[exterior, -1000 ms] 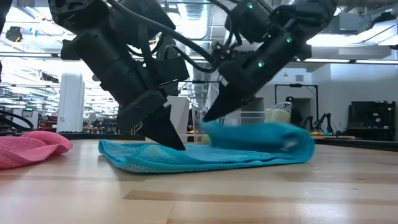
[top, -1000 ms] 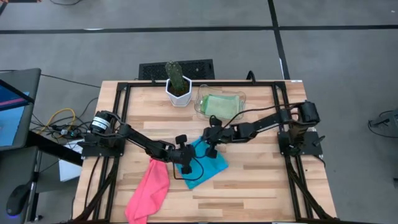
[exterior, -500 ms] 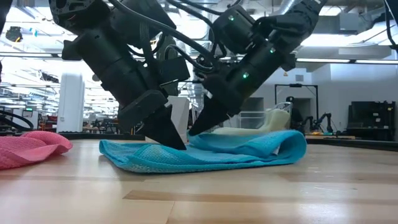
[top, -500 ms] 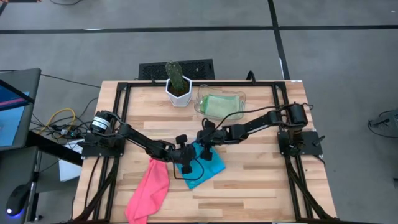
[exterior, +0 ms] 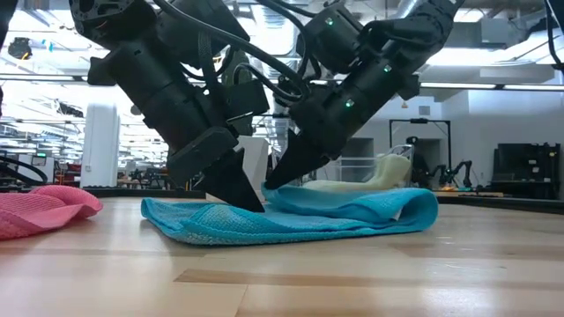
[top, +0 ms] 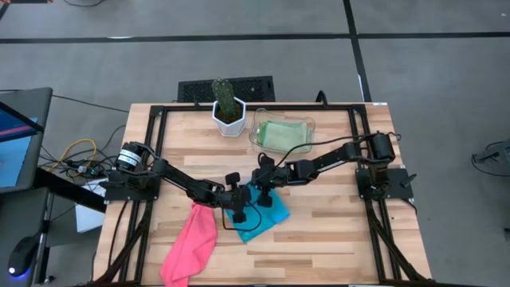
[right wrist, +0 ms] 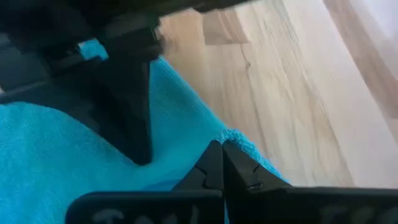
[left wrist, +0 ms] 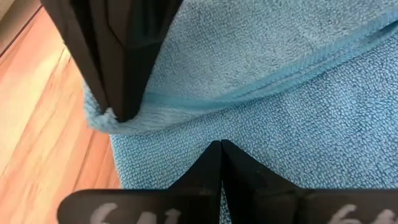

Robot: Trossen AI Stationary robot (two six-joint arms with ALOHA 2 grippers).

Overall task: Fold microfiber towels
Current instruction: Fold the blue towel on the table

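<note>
On a wooden table (top: 335, 231), two dark arms meet over a turquoise towel (top: 267, 215) lying mid-table, half folded, its doubled-over flap toward the right arm's side and its long axis running diagonally across the boards. A pink towel (top: 191, 243) lies crumpled near the front left edge, and a light green towel (top: 280, 134) sits in the clear tray (top: 256, 137) at the back beside a potted cactus (top: 227, 104). The left gripper (exterior: 236, 195), jaws pressed together with nothing between them, pins the lower layer to the table. The right gripper (exterior: 280, 176), jaws all but closed, touches the folded edge just beside it; whether it pinches cloth is unclear. Both tips crowd the same edge, with the free fold stretching away from them.
</note>
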